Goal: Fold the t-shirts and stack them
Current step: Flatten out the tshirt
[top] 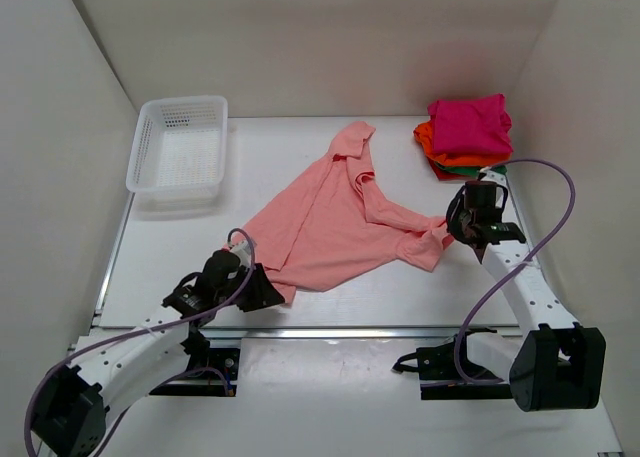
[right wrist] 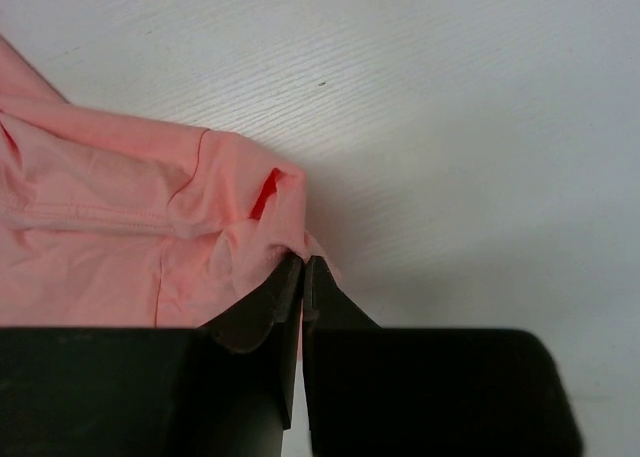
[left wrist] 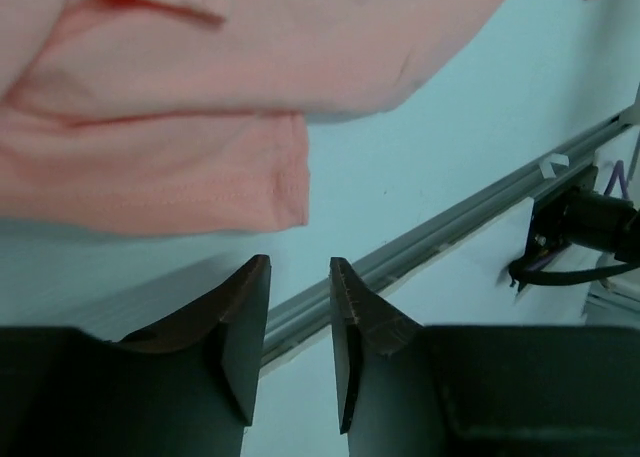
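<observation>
Across the middle of the table (top: 280, 147), spread loose and unfolded, skewed from the near left toward the far side: a pink shirt (top: 335, 222). At its near-left corner, low over the table, the left gripper (left wrist: 300, 267), fingers parted by a narrow gap with nothing between them. From that wrist, only bare table and a grey rail (left wrist: 420, 242) between and beyond the tips, with the shirt's hem just past them and not touched. At the shirt's right edge, the right gripper (right wrist: 302, 262), pressed closed on a bunched fold of the pink cloth, raised well above the table. At the far right, apart from the spread shirt and just beyond the right gripper, a stack (top: 468, 137) of folded shirts: magenta on top, orange under it, slivers of green and red at the bottom. At the far left, a white mesh basket (top: 180, 147), well apart from the stack and clear of the pink cloth.
</observation>
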Robot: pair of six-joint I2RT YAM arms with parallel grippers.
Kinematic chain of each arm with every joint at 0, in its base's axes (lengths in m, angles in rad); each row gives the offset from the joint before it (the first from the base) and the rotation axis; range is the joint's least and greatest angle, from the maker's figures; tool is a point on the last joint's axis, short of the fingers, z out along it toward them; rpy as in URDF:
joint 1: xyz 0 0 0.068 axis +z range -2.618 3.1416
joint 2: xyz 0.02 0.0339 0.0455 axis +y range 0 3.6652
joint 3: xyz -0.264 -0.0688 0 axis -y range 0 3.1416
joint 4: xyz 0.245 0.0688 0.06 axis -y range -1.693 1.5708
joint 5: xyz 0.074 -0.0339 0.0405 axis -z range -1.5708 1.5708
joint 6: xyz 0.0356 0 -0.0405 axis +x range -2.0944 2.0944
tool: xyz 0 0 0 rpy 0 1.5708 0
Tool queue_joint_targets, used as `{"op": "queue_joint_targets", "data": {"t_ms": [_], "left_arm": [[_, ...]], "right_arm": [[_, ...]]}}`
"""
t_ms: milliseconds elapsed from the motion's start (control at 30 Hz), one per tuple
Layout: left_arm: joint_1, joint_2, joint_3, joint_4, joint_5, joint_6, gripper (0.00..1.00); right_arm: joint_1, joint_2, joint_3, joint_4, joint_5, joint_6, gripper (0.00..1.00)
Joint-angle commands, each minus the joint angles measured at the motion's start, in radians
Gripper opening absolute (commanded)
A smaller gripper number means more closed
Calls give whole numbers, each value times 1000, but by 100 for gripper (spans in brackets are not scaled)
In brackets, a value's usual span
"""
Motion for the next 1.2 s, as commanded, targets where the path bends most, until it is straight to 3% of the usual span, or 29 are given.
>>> {"op": "queue_joint_targets", "data": {"t_ms": [0, 233, 400, 733, 967, 1000, 1100, 1167], "left_arm": [[-27, -23, 42, 71, -94, -10, 43], [-150, 71, 21, 125, -196, -13, 47], [-178, 131, 34, 116, -281, -12, 52], [-224, 269, 77, 140, -361, -73, 56], [-259, 430, 128, 160, -337, -64, 56], [-273, 450, 136, 165, -335, -71, 54], [-278, 480, 136, 192, -332, -74, 30], [-268, 491, 124, 188, -317, -62, 0]], "right_arm": [[22, -26, -9, 39, 20, 26, 0], [25, -19, -16, 37, 23, 31, 0], [16, -20, -21, 45, 14, 22, 0], [19, -20, -27, 49, 15, 25, 1], [7, -31, -27, 57, 9, 16, 0], [12, -31, -29, 52, 6, 19, 0], [5, -31, -32, 61, -6, 17, 0], [-2, -32, -33, 58, -8, 6, 0]]}}
